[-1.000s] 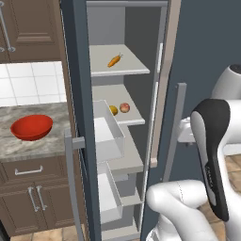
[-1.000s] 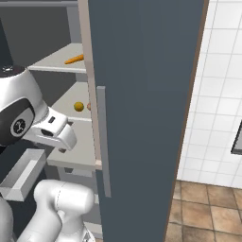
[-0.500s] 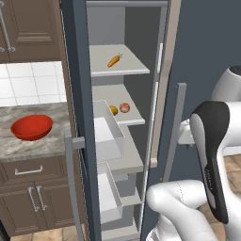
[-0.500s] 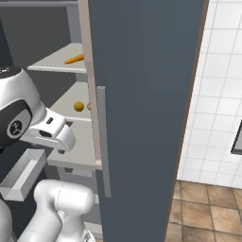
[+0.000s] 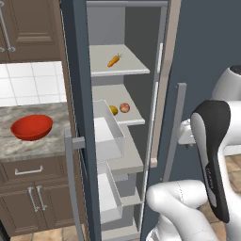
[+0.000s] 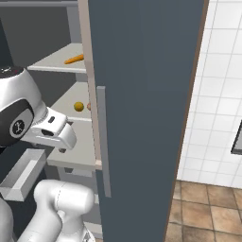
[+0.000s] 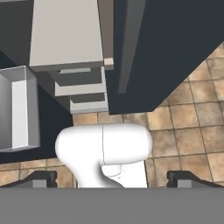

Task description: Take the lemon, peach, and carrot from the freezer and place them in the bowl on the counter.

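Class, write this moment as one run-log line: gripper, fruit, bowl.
gripper: open, holding nothing | carrot: upper freezer shelf | lemon, peach: shelf below | bowl: on counter, empty

Very little has changed over the last second. Beside the freezer (image 5: 80,70), the robot's arm has eased slightly lower. The wrist seen from the right base has likewise dipped a little below the lemon (image 6: 78,107).
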Robot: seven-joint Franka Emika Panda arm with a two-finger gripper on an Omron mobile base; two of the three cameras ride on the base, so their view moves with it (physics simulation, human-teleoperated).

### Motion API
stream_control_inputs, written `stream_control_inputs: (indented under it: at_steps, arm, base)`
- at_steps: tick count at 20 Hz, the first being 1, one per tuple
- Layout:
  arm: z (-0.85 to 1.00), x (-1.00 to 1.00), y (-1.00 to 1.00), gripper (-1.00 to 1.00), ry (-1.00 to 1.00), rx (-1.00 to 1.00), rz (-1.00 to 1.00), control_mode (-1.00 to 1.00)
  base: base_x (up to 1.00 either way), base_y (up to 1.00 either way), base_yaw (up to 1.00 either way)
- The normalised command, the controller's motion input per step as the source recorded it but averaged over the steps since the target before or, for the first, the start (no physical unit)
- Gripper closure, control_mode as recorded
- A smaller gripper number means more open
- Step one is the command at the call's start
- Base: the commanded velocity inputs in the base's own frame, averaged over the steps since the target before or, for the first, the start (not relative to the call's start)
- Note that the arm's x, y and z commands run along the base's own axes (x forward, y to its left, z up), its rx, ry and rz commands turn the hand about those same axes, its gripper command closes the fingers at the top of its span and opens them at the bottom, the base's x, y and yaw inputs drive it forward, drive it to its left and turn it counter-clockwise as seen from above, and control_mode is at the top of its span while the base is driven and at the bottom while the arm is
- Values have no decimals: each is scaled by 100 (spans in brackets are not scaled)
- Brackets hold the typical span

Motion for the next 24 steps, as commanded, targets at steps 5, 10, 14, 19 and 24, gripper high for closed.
stream_control_inputs:
  at_steps: [5, 10, 14, 19, 24]
  arm:
    - [0, 0, 0, -100, 0, 0, 0, 100]
    - [0, 0, 0, -100, 0, 0, 0, 100]
    - [0, 0, 0, -100, 0, 0, 0, 100]
    - [0, 0, 0, -100, 0, 0, 0, 100]
    - [0, 0, 0, -100, 0, 0, 0, 100]
  base:
    - [6, 1, 0]
    - [78, 0, 0]
    - [81, 0, 0]
    - [15, 18, 0]
    - [1, 61, 1]
